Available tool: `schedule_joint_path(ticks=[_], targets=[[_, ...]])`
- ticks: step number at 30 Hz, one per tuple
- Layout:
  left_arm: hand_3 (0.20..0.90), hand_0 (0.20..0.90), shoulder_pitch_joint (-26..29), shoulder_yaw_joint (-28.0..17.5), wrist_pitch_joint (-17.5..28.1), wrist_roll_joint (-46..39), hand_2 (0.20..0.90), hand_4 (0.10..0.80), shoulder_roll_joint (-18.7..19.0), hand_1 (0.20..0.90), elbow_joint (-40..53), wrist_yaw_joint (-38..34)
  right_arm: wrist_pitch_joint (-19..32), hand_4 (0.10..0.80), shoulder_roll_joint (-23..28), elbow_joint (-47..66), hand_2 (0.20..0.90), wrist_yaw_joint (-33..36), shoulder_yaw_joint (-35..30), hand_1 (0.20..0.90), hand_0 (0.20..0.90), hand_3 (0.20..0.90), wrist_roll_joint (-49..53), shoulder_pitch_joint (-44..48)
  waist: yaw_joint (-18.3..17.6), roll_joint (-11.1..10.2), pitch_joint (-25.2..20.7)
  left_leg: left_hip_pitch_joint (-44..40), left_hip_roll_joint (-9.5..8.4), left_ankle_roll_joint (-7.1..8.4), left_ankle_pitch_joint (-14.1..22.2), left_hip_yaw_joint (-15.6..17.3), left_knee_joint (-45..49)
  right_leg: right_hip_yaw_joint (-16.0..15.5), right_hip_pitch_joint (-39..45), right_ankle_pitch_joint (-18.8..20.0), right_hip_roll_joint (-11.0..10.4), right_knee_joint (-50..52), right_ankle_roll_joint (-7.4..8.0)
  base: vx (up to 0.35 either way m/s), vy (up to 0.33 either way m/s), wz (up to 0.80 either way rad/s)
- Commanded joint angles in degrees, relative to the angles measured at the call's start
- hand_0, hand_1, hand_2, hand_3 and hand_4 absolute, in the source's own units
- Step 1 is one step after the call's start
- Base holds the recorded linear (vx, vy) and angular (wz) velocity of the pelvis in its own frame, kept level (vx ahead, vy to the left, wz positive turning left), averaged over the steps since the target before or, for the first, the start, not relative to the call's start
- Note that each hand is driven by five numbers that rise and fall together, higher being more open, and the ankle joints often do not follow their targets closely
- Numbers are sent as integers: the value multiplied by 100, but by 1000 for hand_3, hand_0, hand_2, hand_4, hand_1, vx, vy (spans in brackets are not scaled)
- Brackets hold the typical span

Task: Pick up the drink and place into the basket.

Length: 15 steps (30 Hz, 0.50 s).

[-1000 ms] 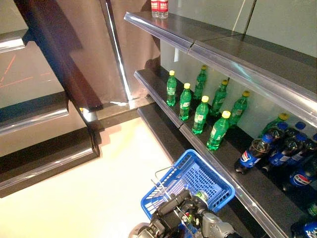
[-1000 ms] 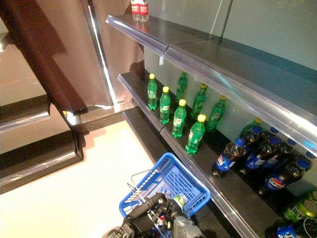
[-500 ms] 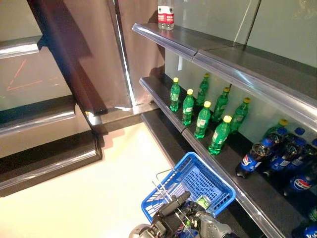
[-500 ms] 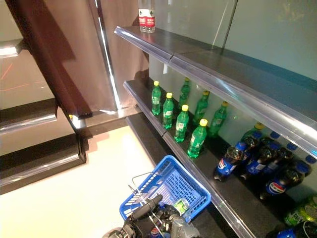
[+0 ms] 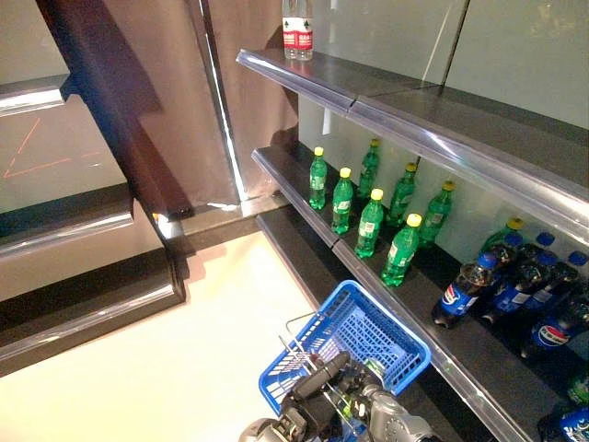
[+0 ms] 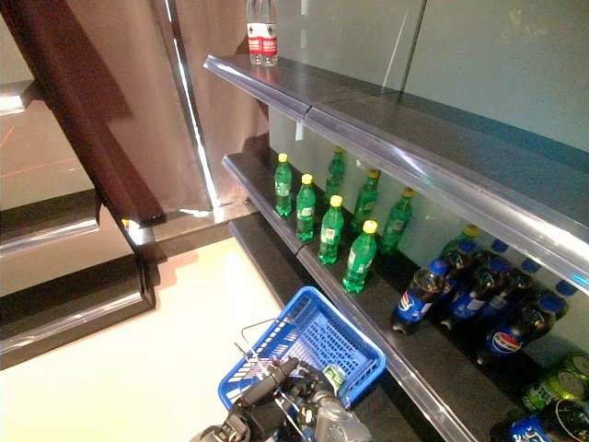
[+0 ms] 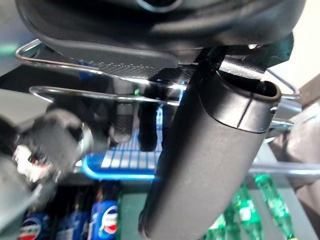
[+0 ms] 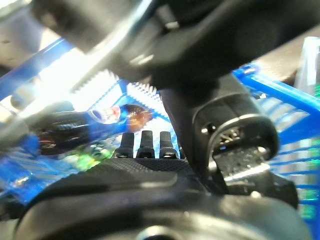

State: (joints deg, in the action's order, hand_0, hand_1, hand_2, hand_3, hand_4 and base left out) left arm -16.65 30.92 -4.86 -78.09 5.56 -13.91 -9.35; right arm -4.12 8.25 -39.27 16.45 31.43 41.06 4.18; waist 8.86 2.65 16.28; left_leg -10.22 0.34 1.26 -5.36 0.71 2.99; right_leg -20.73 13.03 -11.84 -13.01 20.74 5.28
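Observation:
The blue basket [image 5: 354, 333] hangs in front of me by the shelf edge. My left hand [image 5: 313, 391] is shut on its thin wire handles [image 7: 95, 75], with the thumb [image 7: 215, 150] across them. My right hand [image 8: 145, 172] is over the basket's near end with fingers [image 8: 142, 142] straight and holds nothing. A dark cola bottle with a blue label [image 8: 85, 125] lies inside the basket beyond those fingers. A green-labelled drink [image 5: 374, 371] also shows in the basket beside the hands.
Green bottles [image 5: 370, 221] stand on the middle shelf [image 5: 285, 180] to the right, with cola bottles [image 5: 460, 293] further along. Water bottles [image 5: 296, 26] stand on the top shelf. Dark shelving [image 5: 83, 304] runs along the left, with pale floor [image 5: 212, 350] between.
The whole picture has shifted a little, so the camera moved. Both hands and the blue basket keep about the same place.

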Motion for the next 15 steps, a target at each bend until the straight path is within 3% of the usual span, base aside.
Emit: schedule_joint_path(ticks=[1,10,15], targets=[[200,300,-60,105,387,-271,300,100,-821,300,1786,869,673,800,-267,915,900,87,-304,900,900,900,-412,402,-18,-73,-346,123,-1,56,753,187,825,331,220,1370,-7,-1563,226,14,-8,-11],[200,300,-289,-219,312,-535,300,100,-536,300,2494,677,454,800,136,3081,900,-150,-655,900,900,900,-1600,6,-229,-71,-346,9,26,-2,740,210,646,484,218,1309,52,-1622,229,-18,-4,-6],[200,300,-715,-537,152,-560,300,100,-391,300,2886,783,385,800,368,4556,900,-476,-920,900,900,900,-2316,-616,-345,-112,-476,-70,65,21,750,292,541,557,241,1280,85,-1698,265,-30,-22,-11]])
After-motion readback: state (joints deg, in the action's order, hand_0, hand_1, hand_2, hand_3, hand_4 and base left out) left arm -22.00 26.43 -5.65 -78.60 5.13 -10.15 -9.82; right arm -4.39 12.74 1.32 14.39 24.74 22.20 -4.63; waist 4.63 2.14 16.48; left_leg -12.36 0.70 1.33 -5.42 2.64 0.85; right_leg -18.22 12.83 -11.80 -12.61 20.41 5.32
